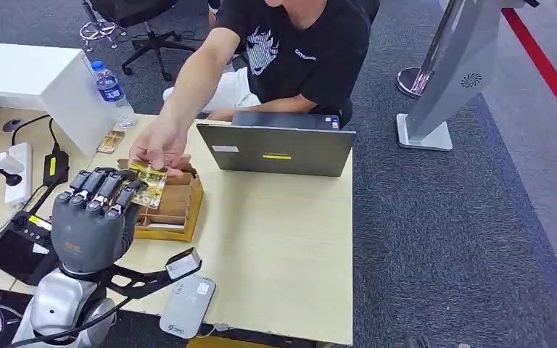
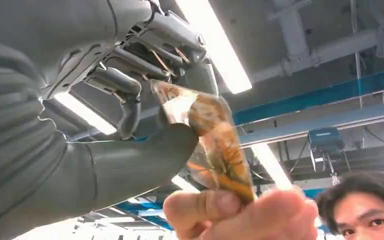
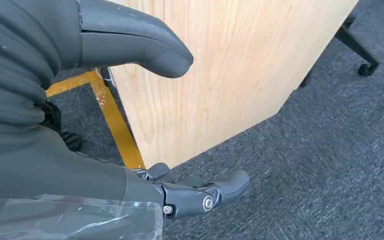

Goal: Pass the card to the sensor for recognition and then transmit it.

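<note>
While the person's hand (image 1: 158, 147) reaches in over the table (image 1: 283, 239), scene reads so:

Head view, left hand (image 1: 94, 214): raised over table's left part, back of hand to camera, fingers (image 1: 105, 190) curled fwd onto the card (image 1: 150, 185).
Head view, card: yellowish, in clear sleeve, pinched at one end by robot's fingers, other end between person's thumb and fingers; sits above the wooden card box (image 1: 170, 210).
Head view, person: seated behind table in black T-shirt, arm stretched twd robot.
Head view, rest: grey laptop (image 1: 275, 148) just beyond box; water bottle (image 1: 112, 90) and a 2nd card (image 1: 110, 140) near table's far left; grey sensor pad (image 1: 187, 304) at near edge; black controller (image 1: 22, 243) by robot's arm.

Left wrist view, left hand (image 2: 130, 100): thumb (image 2: 145, 155) and dark fingers clamped on card (image 2: 210, 145); person's fingertips (image 2: 240, 212) grip its far end. Ceiling lights behind.

Right wrist view, right hand (image 3: 130, 125): hangs beside table's wooden side panel (image 3: 215, 70), above grey carpet (image 3: 320, 165); thumb and fingers apart, nothing betw. them.
</note>
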`<state>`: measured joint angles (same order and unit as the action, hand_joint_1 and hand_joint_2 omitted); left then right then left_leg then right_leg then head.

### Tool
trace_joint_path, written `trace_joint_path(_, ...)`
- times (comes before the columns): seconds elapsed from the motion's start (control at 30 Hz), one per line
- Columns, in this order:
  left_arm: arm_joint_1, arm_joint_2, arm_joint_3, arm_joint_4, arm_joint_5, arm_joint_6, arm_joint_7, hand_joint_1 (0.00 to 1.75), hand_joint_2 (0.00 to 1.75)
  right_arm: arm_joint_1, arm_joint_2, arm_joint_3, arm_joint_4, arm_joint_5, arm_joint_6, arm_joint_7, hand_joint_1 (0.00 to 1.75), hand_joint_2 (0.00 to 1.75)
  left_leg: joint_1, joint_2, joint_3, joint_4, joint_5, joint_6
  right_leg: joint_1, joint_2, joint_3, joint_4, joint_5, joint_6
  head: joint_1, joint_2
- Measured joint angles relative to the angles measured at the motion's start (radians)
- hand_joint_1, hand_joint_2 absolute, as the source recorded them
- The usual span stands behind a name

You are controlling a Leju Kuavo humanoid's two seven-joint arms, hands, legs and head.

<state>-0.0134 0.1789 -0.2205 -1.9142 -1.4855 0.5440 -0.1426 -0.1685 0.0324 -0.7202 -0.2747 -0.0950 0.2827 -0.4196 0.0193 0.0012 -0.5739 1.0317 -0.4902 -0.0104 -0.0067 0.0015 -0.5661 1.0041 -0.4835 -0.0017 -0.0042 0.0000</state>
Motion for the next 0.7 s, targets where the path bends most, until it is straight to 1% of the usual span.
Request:
trace_joint_path(0.13, 0.000, -0.011, 0.006, 0.000, 0.026, 0.003, -0.040, 1.75, 1.75, 0.000, 0.000, -0.010, 0.001, 0.005, -0.001, 0.001, 0.00, 1.75, 0.000, 0.000, 0.000, 0.000, 0.000, 0.000, 0.000, 0.000, 0.000, 0.000, 0.000, 0.000, 0.000, 0.000)
trace_joint_path(0.23, 0.011, -0.028, 0.006, 0.000, 0.069, -0.013, -0.093, 1.75, 1.75, 0.000, 0.000, -0.018, 0.001, 0.005, -0.001, 0.001, 0.00, 1.75, 0.000, 0.000, 0.000, 0.000, 0.000, 0.000, 0.000, 0.000, 0.000, 0.000, 0.000, 0.000, 0.000, 0.000)
trace_joint_path(0.3, 0.021, -0.037, 0.003, 0.001, 0.108, -0.043, -0.130, 1.75, 1.75, 0.000, 0.000, -0.024, 0.001, 0.005, 0.000, 0.001, 0.00, 1.75, 0.000, 0.000, 0.000, 0.000, 0.000, 0.000, 0.000, 0.000, 0.000, 0.000, 0.000, 0.000, 0.000, 0.000)
trace_joint_path(0.4, 0.050, -0.038, -0.022, 0.013, 0.208, -0.096, -0.193, 1.75, 1.75, 0.001, 0.000, -0.039, 0.001, 0.005, 0.003, 0.000, 0.00, 1.75, 0.000, 0.000, 0.000, 0.000, 0.000, 0.000, 0.000, 0.000, 0.000, 0.000, 0.000, 0.000, 0.000, 0.000)
trace_joint_path(0.5, 0.077, -0.028, -0.044, 0.032, 0.281, -0.141, -0.232, 1.75, 1.75, 0.001, 0.000, -0.048, 0.001, 0.005, 0.004, 0.000, 0.00, 1.75, 0.000, 0.000, 0.000, 0.000, 0.000, 0.000, 0.000, 0.000, -0.001, 0.000, 0.000, 0.000, 0.000, 0.000)
trace_joint_path(0.53, 0.087, -0.016, -0.051, 0.041, 0.307, -0.156, -0.246, 1.75, 1.75, 0.001, 0.000, -0.053, 0.001, 0.005, 0.004, 0.000, 0.00, 1.75, 0.000, 0.000, 0.000, 0.000, 0.000, 0.000, 0.000, 0.000, -0.001, 0.000, 0.000, 0.000, 0.000, 0.000)
trace_joint_path(0.57, 0.098, -0.005, -0.056, 0.047, 0.325, -0.165, -0.257, 1.75, 1.75, 0.001, 0.000, -0.057, 0.001, 0.005, 0.005, 0.001, 0.00, 1.75, 0.000, 0.001, 0.000, 0.000, 0.000, 0.000, 0.000, 0.000, -0.001, 0.000, 0.000, 0.000, 0.000, 0.000)
trace_joint_path(0.7, 0.098, -0.005, -0.056, 0.047, 0.325, -0.165, -0.257, 1.75, 1.75, 0.001, 0.000, -0.057, 0.001, 0.005, 0.005, 0.001, 0.00, 1.75, 0.000, 0.001, 0.000, 0.000, 0.000, 0.000, 0.000, 0.000, -0.001, 0.000, 0.000, 0.000, 0.000, 0.000)
